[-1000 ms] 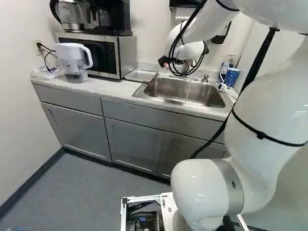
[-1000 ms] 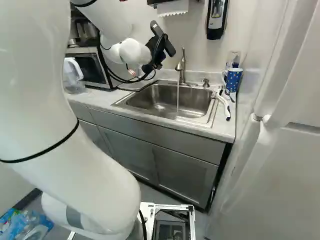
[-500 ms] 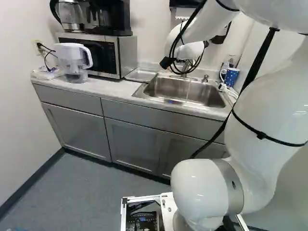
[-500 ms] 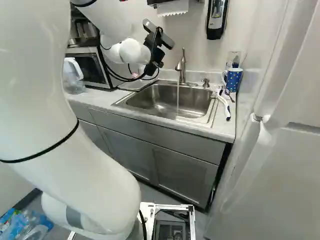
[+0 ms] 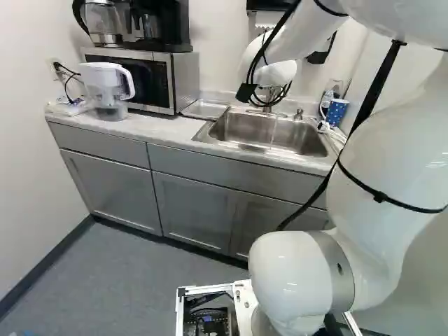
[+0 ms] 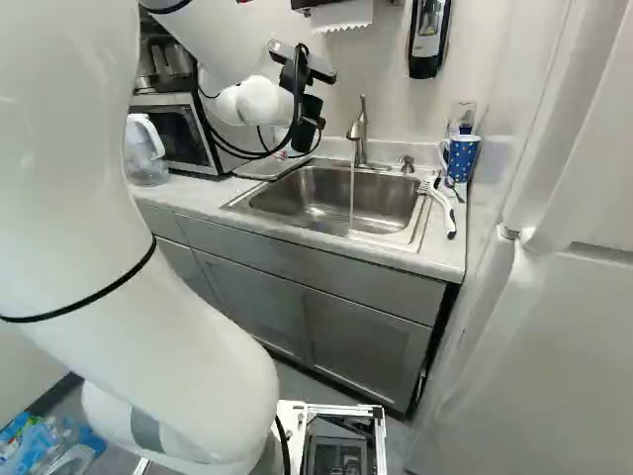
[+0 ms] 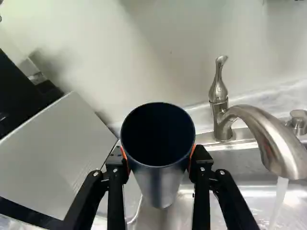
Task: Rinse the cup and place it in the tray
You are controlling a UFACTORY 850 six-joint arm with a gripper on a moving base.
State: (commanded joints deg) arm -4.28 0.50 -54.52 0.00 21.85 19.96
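Here's my arm, arched up and over, its gripper beside the faucet, fingers parted to the width of the dark-lined metal cup, orange pads clamping both sides, mouth facing my wrist camera. Now the pale counter: steel sink, water running apart from the cup, tray alongside, then the microwave and wall.

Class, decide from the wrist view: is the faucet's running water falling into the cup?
No, the water falls from the faucet to one side of the cup held between the hand's two fingers.
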